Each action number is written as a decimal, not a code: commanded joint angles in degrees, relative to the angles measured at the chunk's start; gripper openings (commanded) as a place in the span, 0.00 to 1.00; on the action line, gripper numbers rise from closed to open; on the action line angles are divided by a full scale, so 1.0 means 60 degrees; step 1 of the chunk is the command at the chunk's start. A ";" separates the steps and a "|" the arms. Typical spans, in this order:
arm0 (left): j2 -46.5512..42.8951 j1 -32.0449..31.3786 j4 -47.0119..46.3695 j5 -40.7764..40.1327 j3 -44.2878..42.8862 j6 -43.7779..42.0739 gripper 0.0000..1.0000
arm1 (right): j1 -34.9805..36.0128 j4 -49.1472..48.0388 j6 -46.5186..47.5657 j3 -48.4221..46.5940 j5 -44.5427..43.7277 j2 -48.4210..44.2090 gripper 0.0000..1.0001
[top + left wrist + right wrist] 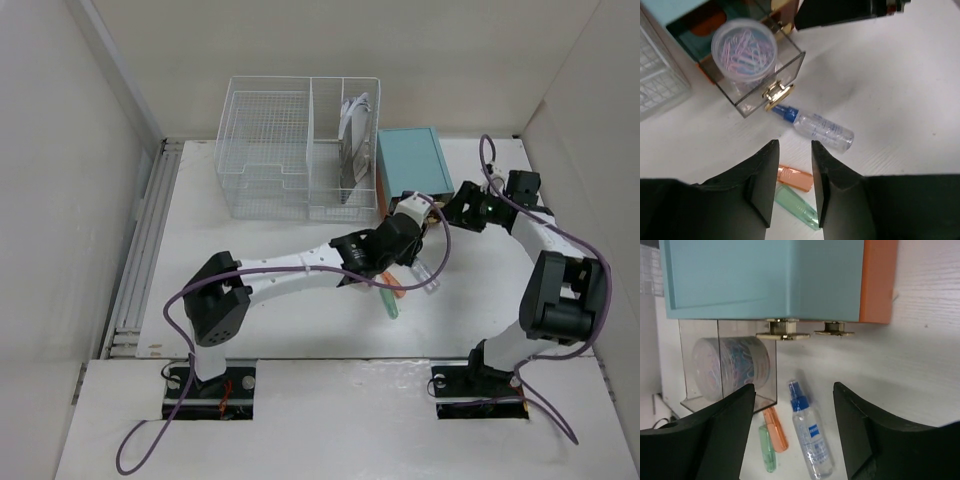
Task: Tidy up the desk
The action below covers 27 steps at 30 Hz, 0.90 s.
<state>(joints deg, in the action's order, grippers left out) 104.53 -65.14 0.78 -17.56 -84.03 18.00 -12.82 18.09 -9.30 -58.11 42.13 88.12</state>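
Note:
The white desk (480, 300) holds a teal drawer box (412, 160) with its clear drawer (785, 65) pulled out. A round tub of paper clips (744, 47) sits in the drawer. A clear spray bottle with a blue nozzle (822, 131), an orange pen (796, 178) and a green pen (797, 205) lie on the desk in front of the drawer. My left gripper (794, 145) is open and empty, hovering over the two pens. My right gripper (792, 387) is wide open and empty, at the front right corner of the teal box (765, 275) and facing it.
A white wire-mesh basket (290, 150) stands at the back, left of the teal box, with papers in its right compartment. A grey rail (140, 250) runs along the desk's left edge. White walls enclose the left, back and right sides.

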 commanded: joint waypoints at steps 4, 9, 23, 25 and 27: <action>-0.0358 0.0062 -0.0905 0.0201 0.0558 0.0340 0.36 | 0.0099 -0.1622 -0.1218 -0.0818 0.0991 0.0709 0.70; 0.0140 0.0311 -0.1287 0.0437 0.0558 0.0340 0.46 | 0.0378 -0.2237 -0.1920 -0.1024 0.0802 0.1031 0.70; 0.1475 0.0882 -0.1184 0.0730 -0.0292 0.0428 0.50 | 0.0569 -0.2648 -0.2639 -0.1199 0.0229 0.1676 0.65; 0.1591 0.0969 -0.1286 0.0730 -0.0380 0.0428 0.50 | 0.0569 -0.2764 -0.2639 -0.1199 0.0113 0.1676 0.61; 0.1680 0.0970 -0.1388 0.0627 -0.0467 0.0428 0.50 | 0.0657 -0.2881 -0.2727 -0.0981 0.0025 0.1676 0.56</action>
<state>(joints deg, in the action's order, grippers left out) 114.96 -59.88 -4.56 -13.47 -83.48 20.08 -9.65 6.59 -24.40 -62.83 44.42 98.13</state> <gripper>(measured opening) 0.499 0.583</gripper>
